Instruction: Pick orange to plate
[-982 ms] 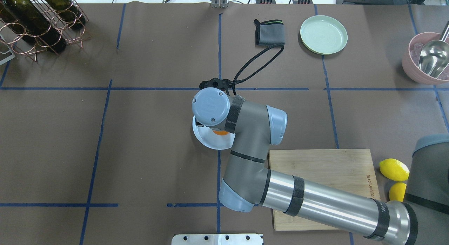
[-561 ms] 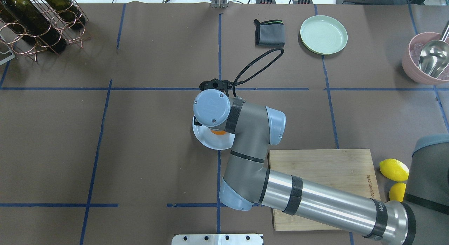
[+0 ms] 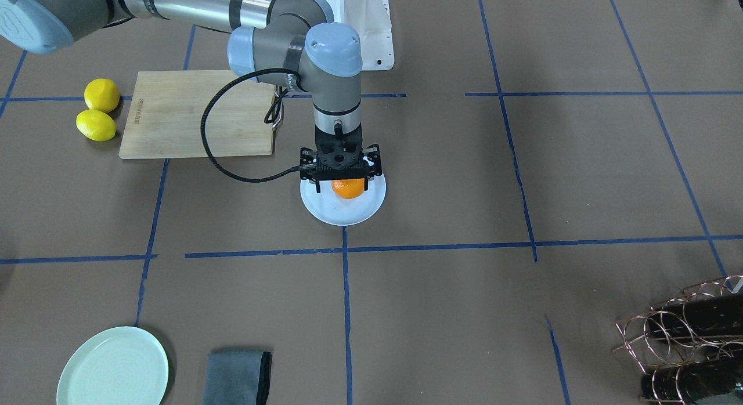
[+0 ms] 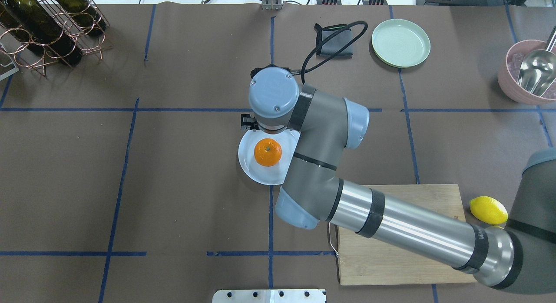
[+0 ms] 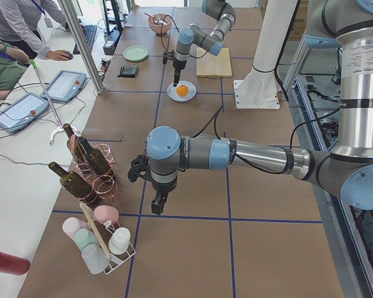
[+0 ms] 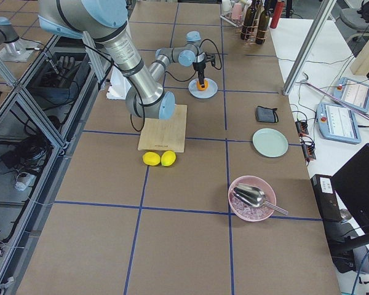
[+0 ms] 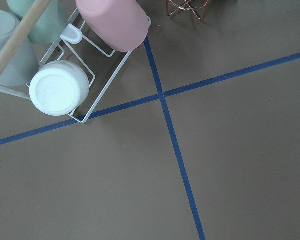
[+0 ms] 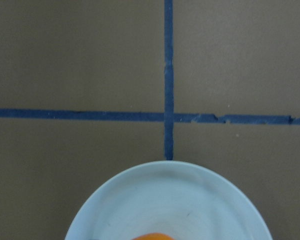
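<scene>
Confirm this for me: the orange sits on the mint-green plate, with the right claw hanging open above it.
One thing is wrong: the plate. The orange sits on the white plate at mid-table, as the overhead exterior view shows. The mint-green plate lies apart, beside the grey cloth. The rest holds: the right claw hangs open above the orange.

No readable text: the printed mark on the cutting board's (image 3: pixel 197 115) 9 o'clock edge and the right arm's (image 4: pixel 412 227) lettering are illegible.
</scene>
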Controlling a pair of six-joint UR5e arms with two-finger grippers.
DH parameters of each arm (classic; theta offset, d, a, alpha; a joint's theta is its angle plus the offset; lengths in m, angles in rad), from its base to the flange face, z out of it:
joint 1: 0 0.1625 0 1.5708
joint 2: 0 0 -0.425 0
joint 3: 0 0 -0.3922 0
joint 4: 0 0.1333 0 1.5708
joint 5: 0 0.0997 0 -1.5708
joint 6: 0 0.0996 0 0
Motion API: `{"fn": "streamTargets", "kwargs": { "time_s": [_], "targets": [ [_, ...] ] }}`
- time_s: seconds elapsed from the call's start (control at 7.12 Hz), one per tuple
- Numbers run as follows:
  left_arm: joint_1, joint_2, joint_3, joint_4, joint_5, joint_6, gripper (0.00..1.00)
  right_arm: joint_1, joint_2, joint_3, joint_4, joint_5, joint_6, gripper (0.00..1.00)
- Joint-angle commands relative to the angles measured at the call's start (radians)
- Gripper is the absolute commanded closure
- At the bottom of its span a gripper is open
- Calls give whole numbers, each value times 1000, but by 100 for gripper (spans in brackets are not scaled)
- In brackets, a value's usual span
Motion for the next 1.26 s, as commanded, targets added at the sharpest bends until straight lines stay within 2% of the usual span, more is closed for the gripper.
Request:
{"fn": "streamTargets", "kwargs": {
  "time_s": [0.0,0.14,0.28,0.42,0.7,0.84,1.12],
  "targets": [
    [0,13,13,3,3,2,0,227,-36,91,-98,232,-257,0],
    [0,24,33,-2,3,5,0,365,-70,98,-148,364,-438,0],
    [0,24,33,3,0,-9,0,483,-184,137,-157,449,-666,0],
    [0,24,44,3,-42,-39,0,583,-275,151,-163,484,-865,0],
    [0,24,33,-2,-72,-122,0,760,-402,155,-258,494,-1203,0],
    [0,24,33,-5,-72,-116,0,824,-476,159,-260,492,-1263,0],
    [0,24,19,-8,-73,-114,0,897,-771,257,-230,486,-1291,0]
  ]
}}
